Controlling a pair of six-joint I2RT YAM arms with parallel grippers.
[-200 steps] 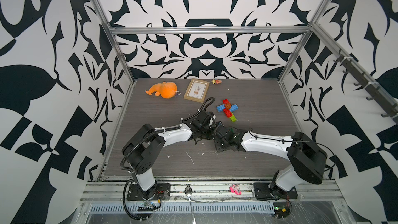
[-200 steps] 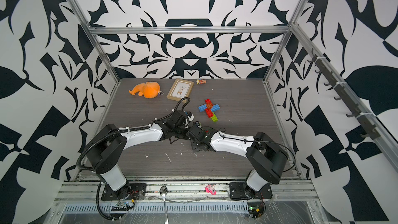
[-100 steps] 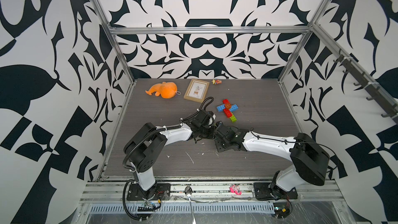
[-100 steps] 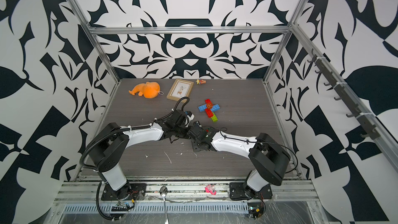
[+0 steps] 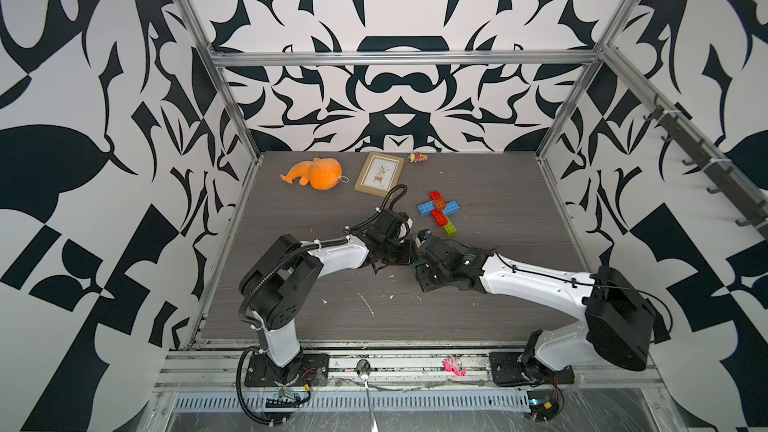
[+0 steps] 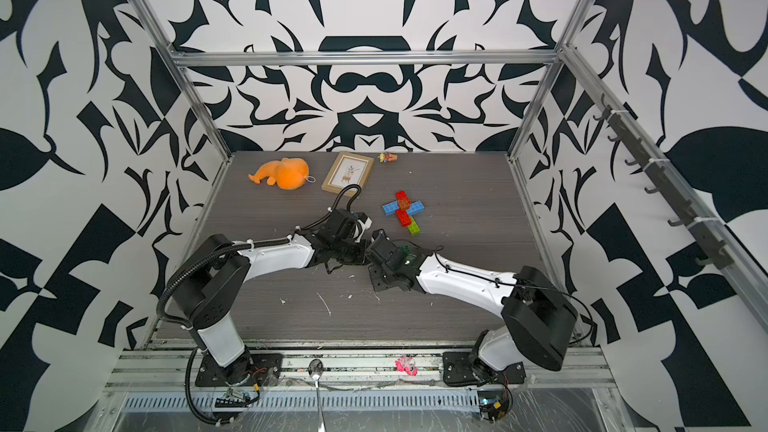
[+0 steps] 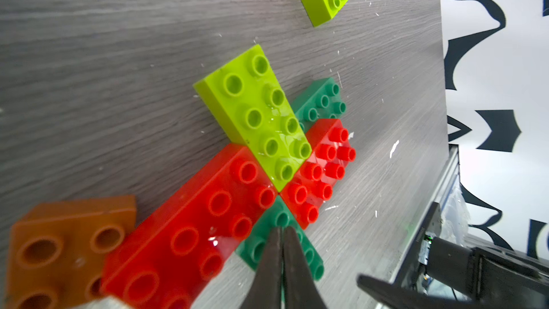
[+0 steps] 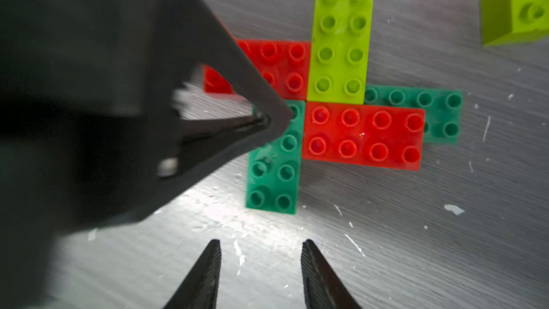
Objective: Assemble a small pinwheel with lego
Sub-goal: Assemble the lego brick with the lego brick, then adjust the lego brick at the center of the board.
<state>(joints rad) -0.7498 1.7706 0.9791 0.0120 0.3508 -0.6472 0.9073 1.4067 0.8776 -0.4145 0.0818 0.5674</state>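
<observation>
Looking over the white-flecked grey wood-grain table (image 5: 291, 305), boxed by black-and-white patterned walls (image 5: 395, 6), you find the left gripper (image 7: 281, 233) clenched empty, tips at the lego pinwheel (image 8: 362, 135) mid-table; the right gripper (image 8: 261, 243) hangs released beside it. In both top views the arms largely hide that pinwheel.

The right gripper (image 8: 261, 263) holds its black ribbed fingertips parted over the bare grey wood-grain table (image 8: 416, 248), nothing between them. Just beyond lies a pinwheel of studded plastic bricks: a lime green brick (image 8: 338, 43), a red brick (image 8: 362, 135) overlapping a dark green brick (image 8: 442, 114), a second red brick (image 8: 279, 63) and a nearer dark green brick (image 8: 273, 173). The blurred black left gripper (image 8: 267, 120), fingers pressed together, points at that nearer brick's inner end. Farther off sits another lime green brick (image 8: 517, 10).
</observation>
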